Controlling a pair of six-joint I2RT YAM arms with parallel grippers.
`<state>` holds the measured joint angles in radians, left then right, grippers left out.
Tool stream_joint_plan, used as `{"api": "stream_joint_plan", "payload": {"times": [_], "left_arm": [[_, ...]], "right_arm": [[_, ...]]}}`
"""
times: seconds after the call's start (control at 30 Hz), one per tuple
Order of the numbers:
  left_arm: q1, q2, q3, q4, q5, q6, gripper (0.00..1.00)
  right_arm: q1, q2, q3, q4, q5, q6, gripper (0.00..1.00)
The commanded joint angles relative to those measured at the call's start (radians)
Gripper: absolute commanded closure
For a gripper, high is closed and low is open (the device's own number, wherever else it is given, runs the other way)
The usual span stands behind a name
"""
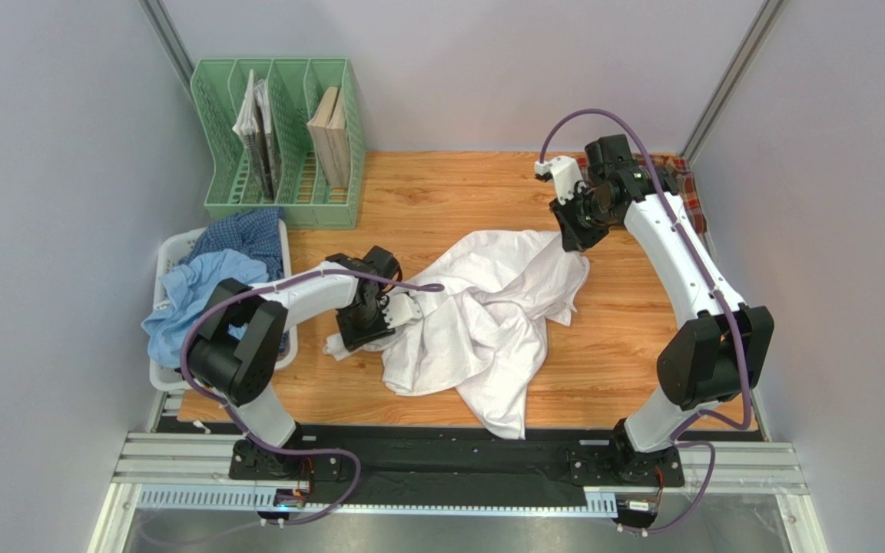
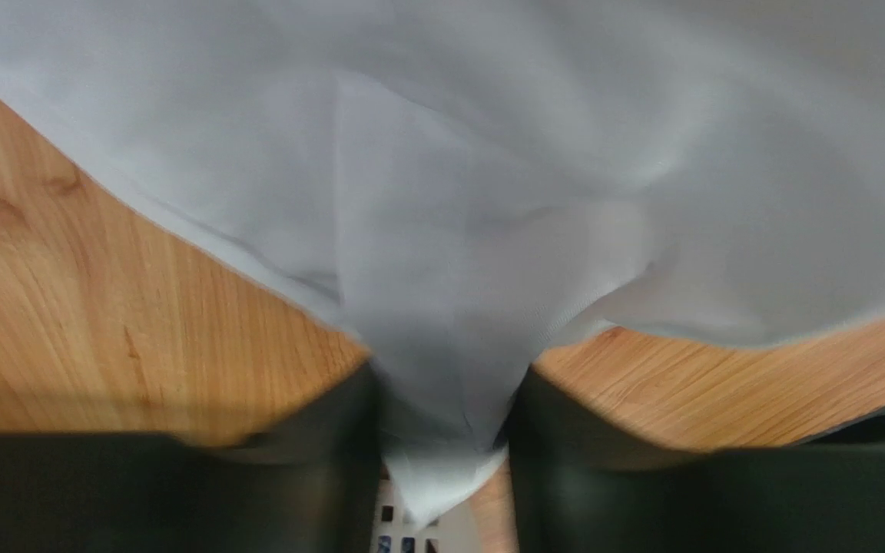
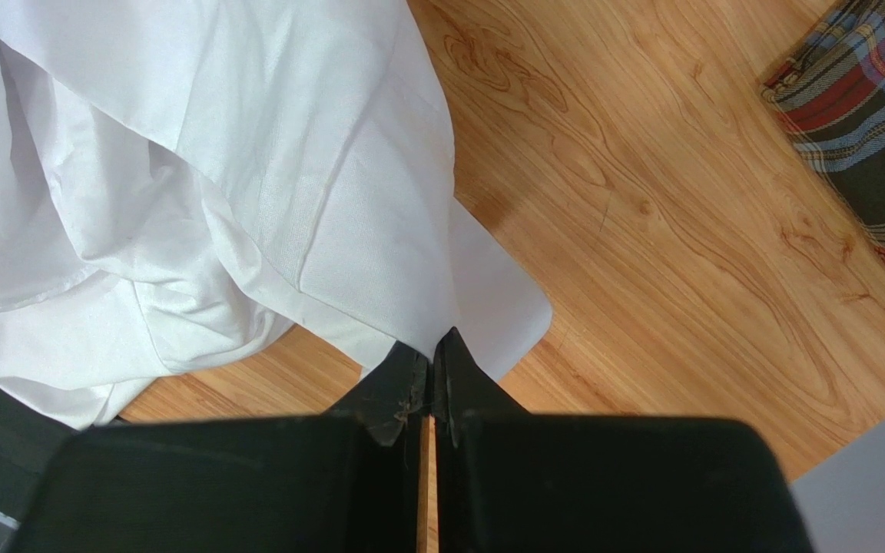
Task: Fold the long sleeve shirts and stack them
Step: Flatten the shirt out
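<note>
The plain white shirt [image 1: 482, 317] lies crumpled across the middle of the wooden table. My left gripper [image 1: 395, 311] is closing on a bunch of the shirt's left edge; the left wrist view shows white cloth [image 2: 470, 207] between its dark fingers [image 2: 297, 472]. My right gripper [image 1: 580, 236] is shut on the shirt's far right edge and holds it raised well above the table; in the right wrist view its tips [image 3: 433, 351] meet on the white cloth [image 3: 239, 173]. The plaid shirt [image 1: 690, 190] lies at the far right back and also shows in the right wrist view [image 3: 874, 127].
A white plastic basket [image 1: 176, 248] at the table's left edge holds a light blue shirt [image 1: 188, 300] and a dark blue checked shirt [image 1: 245, 230]. A green file rack [image 1: 280, 144] with books stands at the back left. Grey walls enclose the table.
</note>
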<state>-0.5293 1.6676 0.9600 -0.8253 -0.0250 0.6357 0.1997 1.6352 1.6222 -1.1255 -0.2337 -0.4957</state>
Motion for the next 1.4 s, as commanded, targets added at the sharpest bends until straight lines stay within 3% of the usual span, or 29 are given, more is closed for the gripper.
{"api": "stream_joint_plan", "payload": {"times": [0.0,0.03,0.13,0.17,0.2,0.3,0.37,0.53,0.67,0.73,0.77,0.8,0.9,0.93,0.97,1.0,1.03,1.07,1.17,1.23,1.37], "left_arm": [[0.014,0.009,0.051,0.034,0.019,0.007,0.89],[0.055,-0.008,0.081,0.022,0.049,-0.022,1.0],[0.181,-0.055,0.317,-0.119,0.232,-0.083,1.0],[0.208,-0.08,0.462,-0.206,0.387,-0.083,1.0],[0.227,-0.098,0.526,-0.231,0.455,-0.085,1.0],[0.23,-0.19,0.71,-0.241,0.647,-0.103,1.0],[0.232,-0.178,0.849,-0.184,0.716,-0.231,1.0],[0.232,0.038,1.135,-0.054,0.602,-0.47,1.0],[0.232,0.356,1.433,0.017,0.455,-0.6,1.0],[0.206,0.447,1.511,0.002,0.382,-0.541,0.87],[0.19,0.498,1.526,-0.006,0.346,-0.504,0.76],[0.164,0.521,1.531,-0.03,0.33,-0.475,0.53],[0.152,0.619,1.677,-0.298,0.31,-0.409,0.4],[0.16,0.612,1.672,-0.348,0.341,-0.409,0.39],[0.172,0.53,1.546,-0.369,0.409,-0.403,0.29],[0.205,0.458,1.43,-0.341,0.487,-0.393,0.01],[0.216,0.372,1.293,-0.292,0.56,-0.392,0.01],[0.224,0.189,1.028,-0.193,0.592,-0.349,0.01],[0.197,-0.067,0.655,-0.152,0.591,-0.257,0.01],[0.16,-0.123,0.538,-0.164,0.576,-0.255,0.01],[0.075,-0.144,0.314,-0.114,0.518,-0.272,0.01]], "right_arm": [[-0.005,-0.032,0.021,-0.002,-0.012,-0.017,1.0],[-0.006,-0.034,0.022,-0.002,-0.012,-0.018,1.0],[-0.009,-0.041,0.015,-0.003,-0.026,-0.027,1.0],[-0.011,-0.047,-0.001,-0.003,-0.027,-0.03,1.0],[-0.011,-0.054,-0.011,-0.003,-0.03,-0.037,1.0],[-0.011,-0.072,-0.064,-0.002,-0.052,-0.044,1.0],[-0.01,-0.09,-0.088,-0.008,-0.09,-0.056,1.0],[-0.009,-0.144,-0.165,-0.108,-0.223,-0.156,1.0],[-0.009,-0.21,-0.208,-0.215,-0.288,-0.256,1.0],[-0.008,-0.245,-0.223,-0.266,-0.358,-0.291,1.0],[-0.008,-0.277,-0.22,-0.284,-0.384,-0.317,1.0],[-0.008,-0.291,-0.214,-0.316,-0.407,-0.32,1.0],[-0.016,-0.331,-0.174,-0.33,-0.461,-0.302,1.0],[-0.032,-0.336,-0.167,-0.323,-0.486,-0.293,1.0],[-0.042,-0.342,-0.16,-0.294,-0.493,-0.276,1.0],[-0.054,-0.339,-0.157,-0.278,-0.504,-0.245,1.0],[-0.087,-0.336,-0.156,-0.264,-0.539,-0.232,1.0],[-0.106,-0.313,-0.151,-0.255,-0.559,-0.222,1.0],[-0.19,-0.258,-0.108,-0.244,-0.645,-0.185,1.0],[-0.279,-0.229,-0.076,-0.229,-0.683,-0.15,1.0],[-0.325,-0.172,-0.033,-0.24,-0.717,-0.133,1.0]]}}
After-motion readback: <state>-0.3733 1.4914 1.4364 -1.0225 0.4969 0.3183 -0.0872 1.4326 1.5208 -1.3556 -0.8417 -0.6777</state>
